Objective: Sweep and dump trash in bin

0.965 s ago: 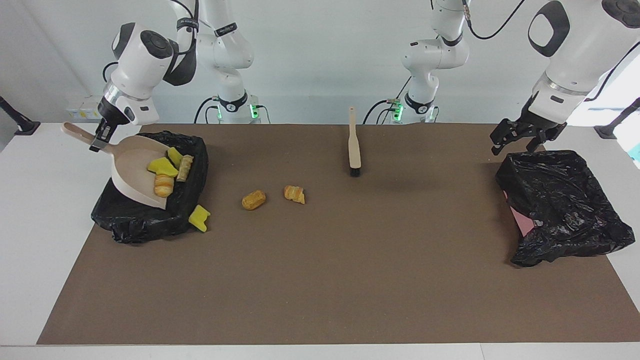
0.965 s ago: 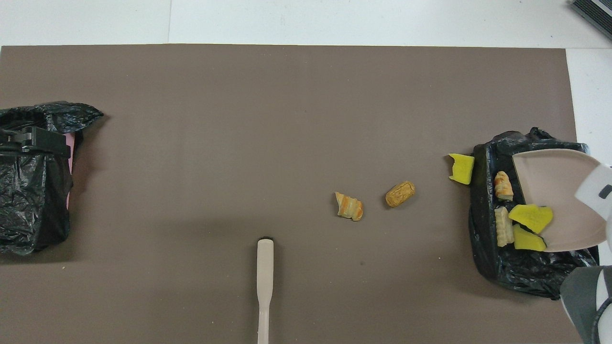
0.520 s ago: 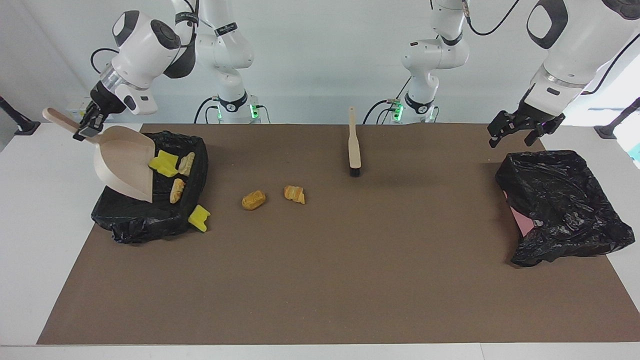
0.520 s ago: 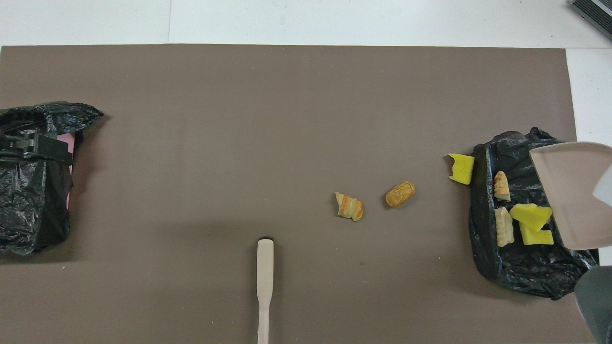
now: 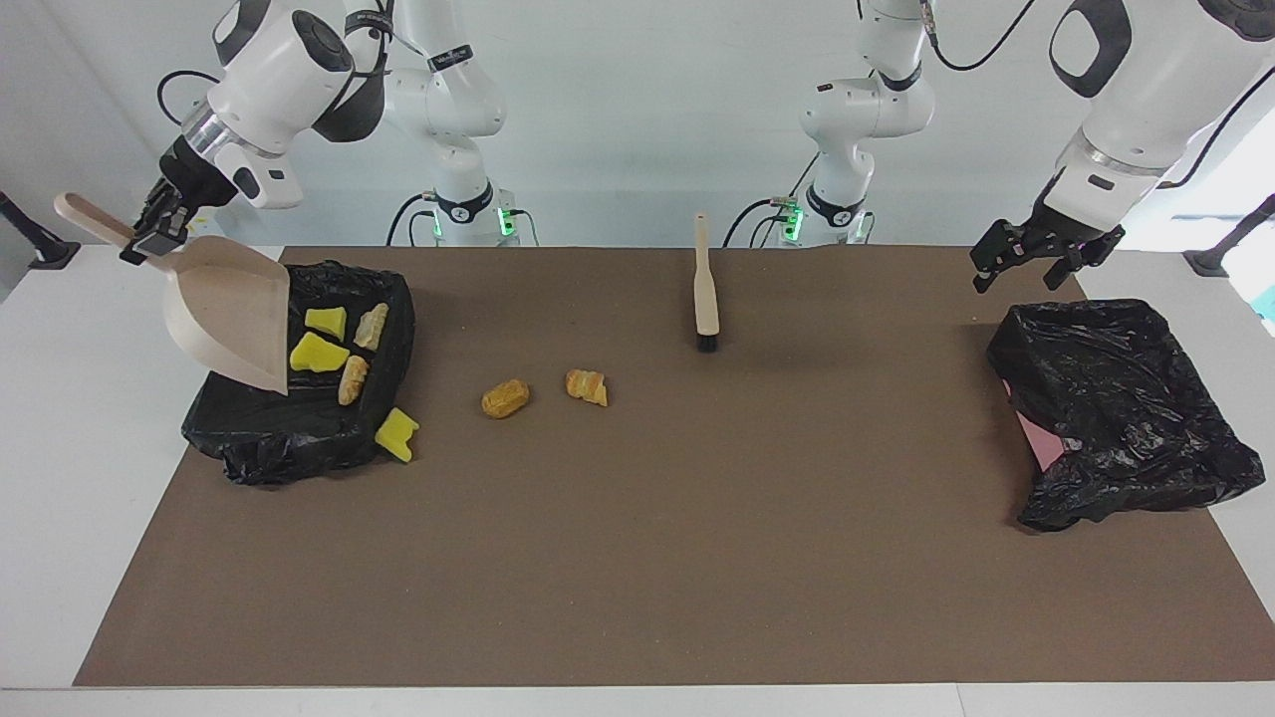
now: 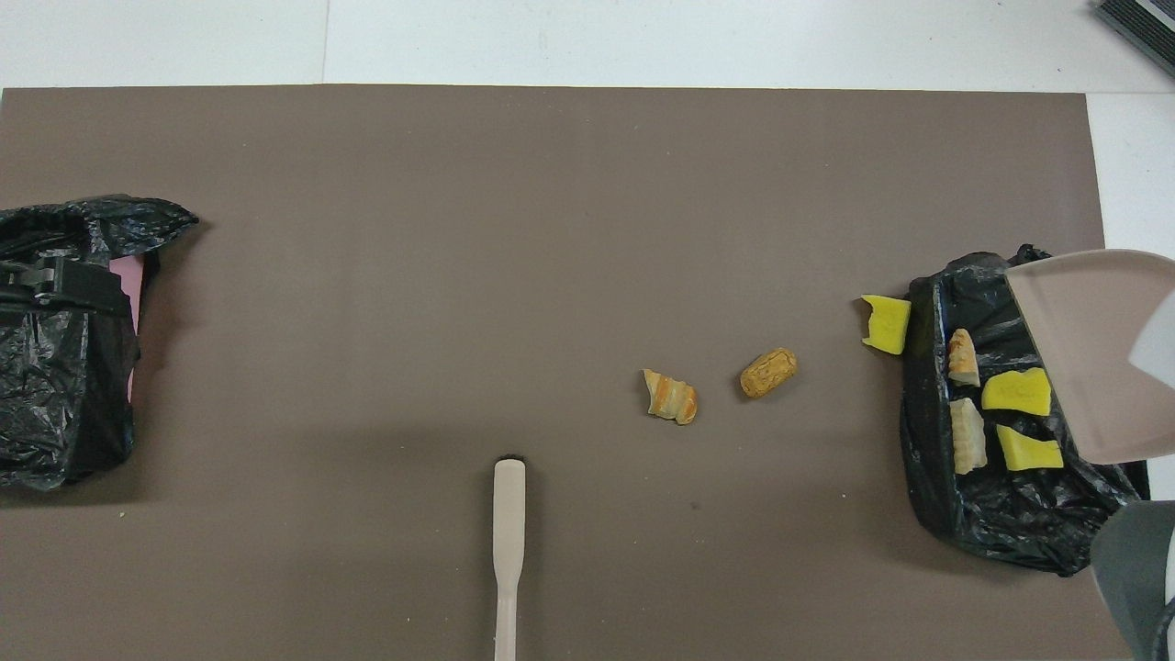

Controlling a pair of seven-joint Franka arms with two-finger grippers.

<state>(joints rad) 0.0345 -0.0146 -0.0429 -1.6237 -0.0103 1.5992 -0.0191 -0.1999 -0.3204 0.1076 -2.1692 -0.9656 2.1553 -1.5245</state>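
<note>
My right gripper [image 5: 149,234] is shut on the handle of the beige dustpan [image 5: 229,319], which hangs steeply tilted, lip down, over the black-bagged bin [image 5: 289,438] at the right arm's end. In that bin lie two yellow wedges [image 5: 317,354] and two bread lumps [image 5: 352,378] of trash. Another yellow wedge [image 5: 396,435] rests on the mat against the bin's outside. A tan lump [image 5: 505,398] and a striped orange lump [image 5: 587,386] lie on the mat toward the middle. My left gripper [image 5: 1031,261] hangs open and holds nothing, above the other bin.
A second black-bagged bin [image 5: 1116,398], pink showing at one edge, stands at the left arm's end. A beige brush [image 5: 705,289] lies on the brown mat [image 5: 637,558], nearer to the robots than the two loose lumps, bristles pointing away from the robots.
My right gripper has raised and tipped the dustpan; the chunks on it slid off into the bin. My left gripper barely moved.
</note>
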